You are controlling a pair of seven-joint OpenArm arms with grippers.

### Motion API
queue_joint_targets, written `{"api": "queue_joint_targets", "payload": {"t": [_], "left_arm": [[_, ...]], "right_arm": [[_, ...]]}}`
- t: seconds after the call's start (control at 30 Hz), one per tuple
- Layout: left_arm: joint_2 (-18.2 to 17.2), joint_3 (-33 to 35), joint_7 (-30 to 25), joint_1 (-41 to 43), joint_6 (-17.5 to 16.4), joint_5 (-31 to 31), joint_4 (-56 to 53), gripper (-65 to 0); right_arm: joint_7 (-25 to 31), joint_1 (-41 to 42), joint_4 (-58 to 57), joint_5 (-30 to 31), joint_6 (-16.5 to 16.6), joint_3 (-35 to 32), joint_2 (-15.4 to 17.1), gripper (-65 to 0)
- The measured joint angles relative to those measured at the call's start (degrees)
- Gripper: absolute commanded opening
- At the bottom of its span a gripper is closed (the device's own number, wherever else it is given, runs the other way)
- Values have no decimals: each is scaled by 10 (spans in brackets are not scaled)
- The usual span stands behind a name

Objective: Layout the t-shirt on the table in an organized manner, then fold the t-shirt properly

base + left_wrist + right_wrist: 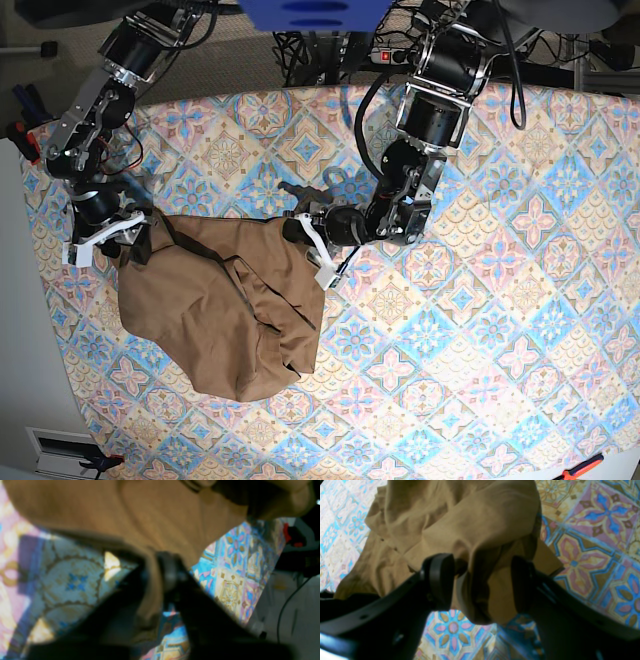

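The tan-brown t-shirt (220,300) lies bunched on the left part of the tiled table (500,250), its top edge running between both grippers. My left gripper (308,240) is shut on the shirt's right end; in the left wrist view the gripper (155,580) pinches a fold of the shirt (150,512) above the table (72,580). My right gripper (125,243) is part open around the left end; in the right wrist view its gripper (482,585) has a thick bunch of the shirt (470,517) between the jaws, above the table (595,542). The white tag is hidden.
The table's left edge (20,300) is close to my right gripper. In the left wrist view the table edge (257,610) and a black cable (287,605) show on the right. Cables and a power strip (390,55) sit behind the table. An orange tool (585,465) lies at the front right.
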Motion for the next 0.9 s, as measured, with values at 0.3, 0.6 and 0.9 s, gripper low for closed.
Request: {"api": "queue_joint_targets", "payload": {"t": [0.3,0.6,0.9], "left_arm": [[-36,4,37,31,8,18,79,-650],[-110,-85,105,126,11,-15,253,-650],[-203,-172,166,159,9,-21,297,-650]], "right_arm": [[0,0,0,0,0,2,-1,-304],[2,0,0,1,0,3,-1,-304],[-3,-5,44,0,0,1,-1,-304]]}}
